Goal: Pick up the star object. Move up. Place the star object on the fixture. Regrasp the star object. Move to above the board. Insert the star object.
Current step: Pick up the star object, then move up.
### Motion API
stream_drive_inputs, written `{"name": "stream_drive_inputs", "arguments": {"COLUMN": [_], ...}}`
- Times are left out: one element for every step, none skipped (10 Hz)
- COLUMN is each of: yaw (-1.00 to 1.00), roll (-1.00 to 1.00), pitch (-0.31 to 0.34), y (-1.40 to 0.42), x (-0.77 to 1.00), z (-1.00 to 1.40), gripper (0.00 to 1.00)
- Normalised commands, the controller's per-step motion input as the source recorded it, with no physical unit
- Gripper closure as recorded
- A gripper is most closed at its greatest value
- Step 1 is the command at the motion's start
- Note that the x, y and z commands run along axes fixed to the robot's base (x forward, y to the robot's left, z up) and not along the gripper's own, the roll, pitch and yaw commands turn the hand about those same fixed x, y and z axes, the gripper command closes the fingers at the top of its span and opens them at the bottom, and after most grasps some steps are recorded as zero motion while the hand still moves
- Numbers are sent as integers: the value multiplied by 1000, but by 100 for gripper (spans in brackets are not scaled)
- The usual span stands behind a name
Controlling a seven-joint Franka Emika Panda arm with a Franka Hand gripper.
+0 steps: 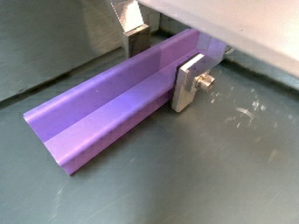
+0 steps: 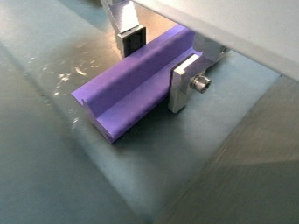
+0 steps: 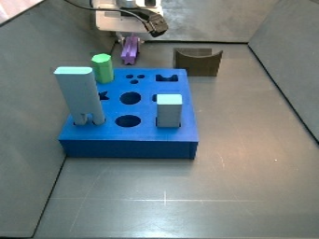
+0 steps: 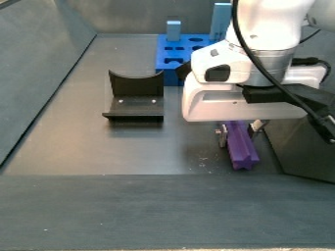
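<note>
The purple star object (image 1: 105,105) (image 2: 128,92) lies flat on the grey floor, behind the blue board (image 3: 131,133) in a side view. My gripper (image 1: 160,74) (image 2: 156,74) is down over the middle of it, straddling it. The near finger (image 1: 187,83) rests against its side, and the far finger (image 1: 135,39) rests against its other side, so the jaws are closed on it. In both side views the star object (image 3: 130,53) (image 4: 241,147) pokes out beneath the gripper (image 3: 129,37) (image 4: 238,125). The dark fixture (image 3: 197,62) (image 4: 133,96) stands apart, with nothing in its notch.
On the board stand a green cylinder (image 3: 103,67), a tall pale blue block (image 3: 77,93) and a shorter pale block (image 3: 169,109). Grey walls enclose the floor; one wall rises close behind the gripper.
</note>
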Motion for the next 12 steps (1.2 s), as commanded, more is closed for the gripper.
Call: {"name": "stream_drive_inputs", "arguments": {"yaw": [0,0,0,0,0,8,9,4,-2,-8,-13,-13], "roll": [0,0,0,0,0,-7,0,13,33,48,70,79], "pitch": [0,0,0,0,0,1,21,42,68,75,76,79], "y": [0,0,0,0,0,-62,-51,-29,-4,-2,-3,-3], "x": [0,0,0,0,0,11,-14,-14,-10,-11,-16,-20], "z": [0,0,0,0,833,833,756,663,524,421,285,216], "gripper": [100,100,100,100,100,100,100,100,100,100,100,100]}}
